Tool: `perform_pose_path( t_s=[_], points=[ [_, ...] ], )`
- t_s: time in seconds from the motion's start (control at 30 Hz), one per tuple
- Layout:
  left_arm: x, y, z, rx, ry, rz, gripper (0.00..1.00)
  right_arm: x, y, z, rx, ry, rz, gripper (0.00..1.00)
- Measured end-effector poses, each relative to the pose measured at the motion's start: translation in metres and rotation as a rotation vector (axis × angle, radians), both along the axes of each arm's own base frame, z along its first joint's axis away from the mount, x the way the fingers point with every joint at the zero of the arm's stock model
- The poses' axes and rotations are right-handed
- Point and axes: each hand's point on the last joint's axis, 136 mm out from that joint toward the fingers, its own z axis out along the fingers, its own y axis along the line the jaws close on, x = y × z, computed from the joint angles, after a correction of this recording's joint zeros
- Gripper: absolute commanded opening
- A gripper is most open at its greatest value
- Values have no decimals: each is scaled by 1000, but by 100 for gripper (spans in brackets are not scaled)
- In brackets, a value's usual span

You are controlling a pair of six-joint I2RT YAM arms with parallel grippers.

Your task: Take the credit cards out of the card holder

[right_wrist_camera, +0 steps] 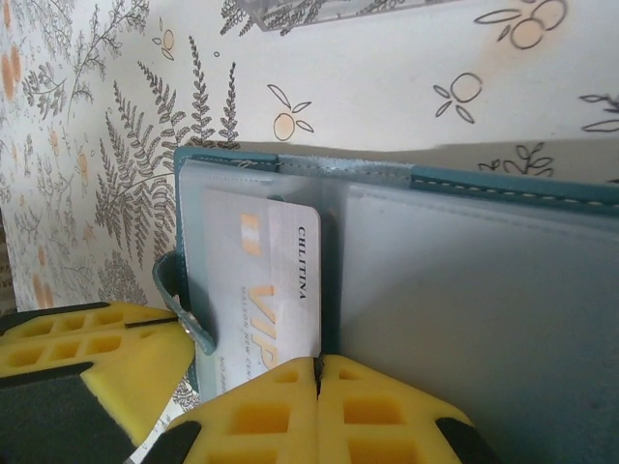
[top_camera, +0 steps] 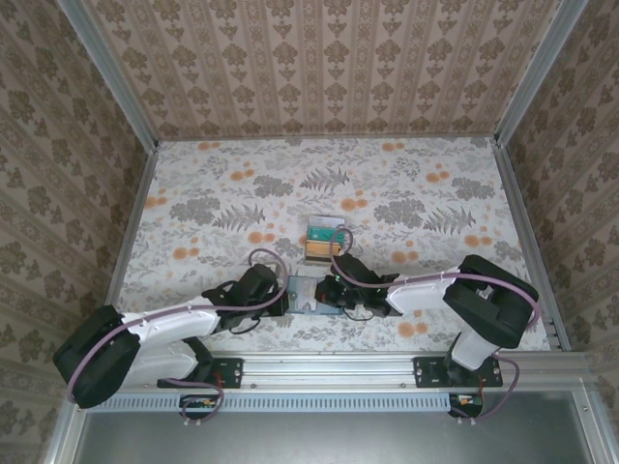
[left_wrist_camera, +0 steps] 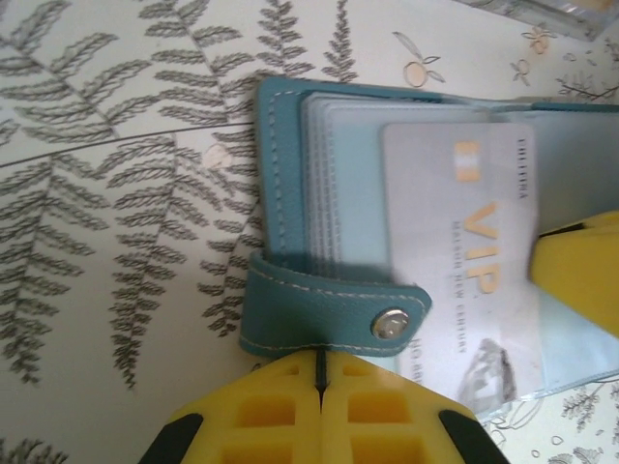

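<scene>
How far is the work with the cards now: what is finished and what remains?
Done: a few cards lie stacked on the table beyond the card holder. In hand: the left gripper is shut on the holder's edge; the right gripper is shut beside a silver VIP card, grip unclear. Left: that card is not out of the holder yet.

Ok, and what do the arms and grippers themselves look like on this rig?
The left arm and right arm each have white links between bulky black joints, with a lilac cable looping along them. The left gripper and right gripper carry bright yellow fingers moulded with square recesses, set on black mounts.
</scene>
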Motion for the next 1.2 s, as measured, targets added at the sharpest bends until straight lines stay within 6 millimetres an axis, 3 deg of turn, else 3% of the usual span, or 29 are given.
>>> perform_pose_path(
  t_s=[0.17, 0.2, 0.27, 0.43, 0.7, 0.93, 1.2],
  points=[
    [0, 1, -1, 4, 4, 5, 0, -1, -6, 3, 5, -5, -7, 0],
    [0, 1, -1, 4, 3, 5, 0, -2, -7, 3, 6, -6, -7, 3],
    [0, 1, -1, 5, 3, 6, 0, -3, -9, 2, 3, -11, -1, 18],
    [0, 1, -1, 5, 3, 6, 0, -4, -4, 3, 17, -27, 34, 24],
    [0, 1, -1, 5, 3, 5, 0, 0, 10, -1, 36, -23, 67, 23],
    [0, 1, -1, 6, 3, 6, 0, 2, 11, 1, 43, -30, 66, 2],
    [0, 1, -1, 6, 3, 6, 0, 2, 1, 8, 48, -40, 45, 1]
  ],
)
